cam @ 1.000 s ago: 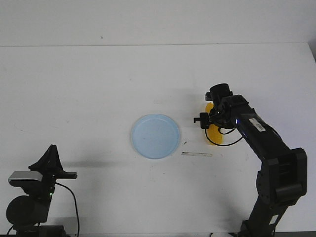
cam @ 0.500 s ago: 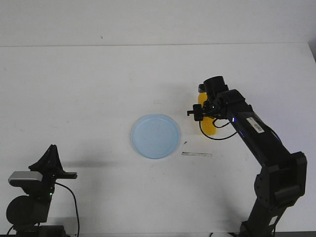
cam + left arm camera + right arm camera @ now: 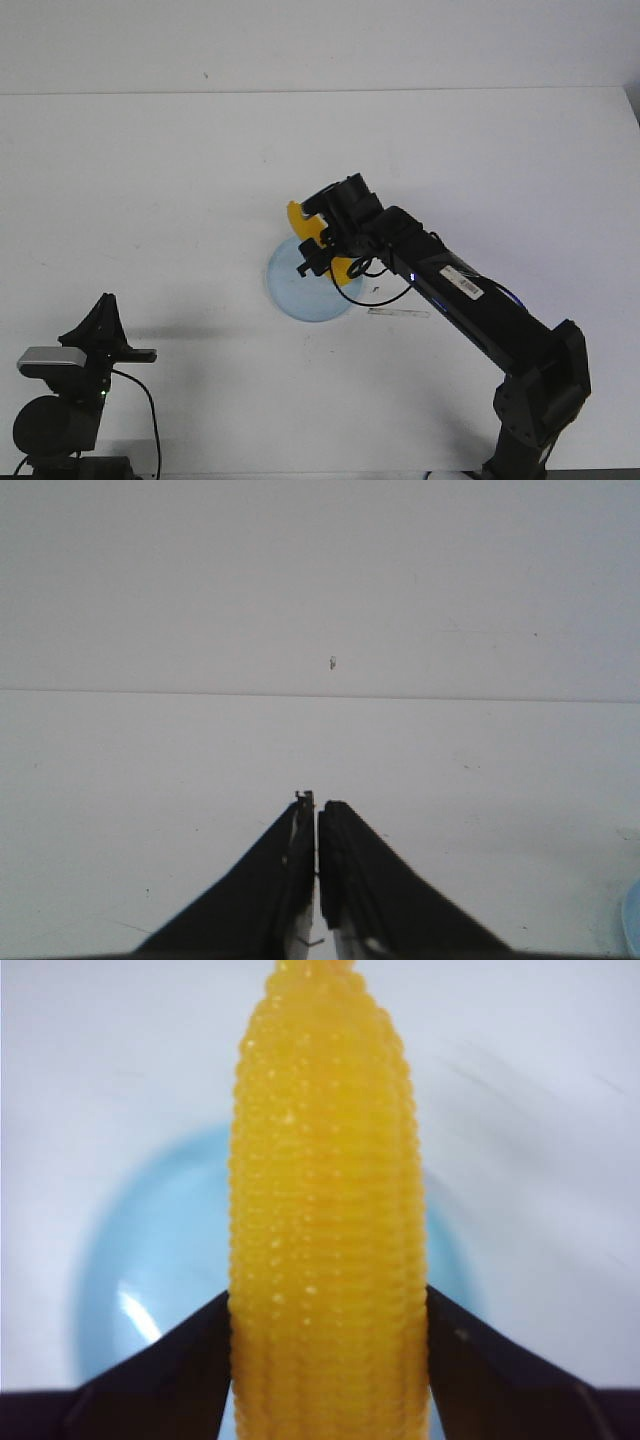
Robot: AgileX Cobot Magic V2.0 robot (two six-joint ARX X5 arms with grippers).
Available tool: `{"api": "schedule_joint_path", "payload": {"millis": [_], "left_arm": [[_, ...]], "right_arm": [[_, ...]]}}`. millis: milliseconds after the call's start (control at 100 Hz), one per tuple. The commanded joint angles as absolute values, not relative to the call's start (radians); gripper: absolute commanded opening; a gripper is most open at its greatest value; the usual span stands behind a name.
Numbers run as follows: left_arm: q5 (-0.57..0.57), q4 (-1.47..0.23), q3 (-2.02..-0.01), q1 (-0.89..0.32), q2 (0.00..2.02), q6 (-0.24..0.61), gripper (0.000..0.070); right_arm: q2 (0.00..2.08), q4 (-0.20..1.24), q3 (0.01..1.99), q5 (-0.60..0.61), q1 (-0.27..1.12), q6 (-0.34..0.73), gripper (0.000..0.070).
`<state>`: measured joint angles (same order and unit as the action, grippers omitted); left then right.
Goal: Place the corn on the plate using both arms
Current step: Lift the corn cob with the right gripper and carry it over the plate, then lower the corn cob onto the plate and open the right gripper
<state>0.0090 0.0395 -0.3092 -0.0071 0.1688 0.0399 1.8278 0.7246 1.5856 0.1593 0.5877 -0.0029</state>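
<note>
Already the right gripper (image 3: 322,243) is clamped on the corn (image 3: 298,220), carrying it above the plate (image 3: 290,285); only lowering and release appear to remain. Meanwhile, the left gripper (image 3: 317,880) sits closed and empty, well apart.

Bright yellow, bumpy corn (image 3: 300,221) held lifted above the pale blue round plate (image 3: 290,285), its tip pointing left. The plate lies flat at the table's centre.
</note>
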Motion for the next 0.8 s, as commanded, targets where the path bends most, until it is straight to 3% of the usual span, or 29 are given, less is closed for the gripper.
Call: {"api": "schedule_joint_path", "payload": {"millis": [0, 790], "left_arm": [[0.008, 0.050, -0.313, -0.007, 0.168, 0.038, 0.0001], [0.008, 0.050, -0.313, -0.007, 0.168, 0.038, 0.0001]], "right_arm": [[1.858, 0.698, 1.603, 0.160, 0.610, -0.024, 0.0324], [1.963, 0.781, 1.602, 0.150, 0.662, 0.010, 0.0324]]}}
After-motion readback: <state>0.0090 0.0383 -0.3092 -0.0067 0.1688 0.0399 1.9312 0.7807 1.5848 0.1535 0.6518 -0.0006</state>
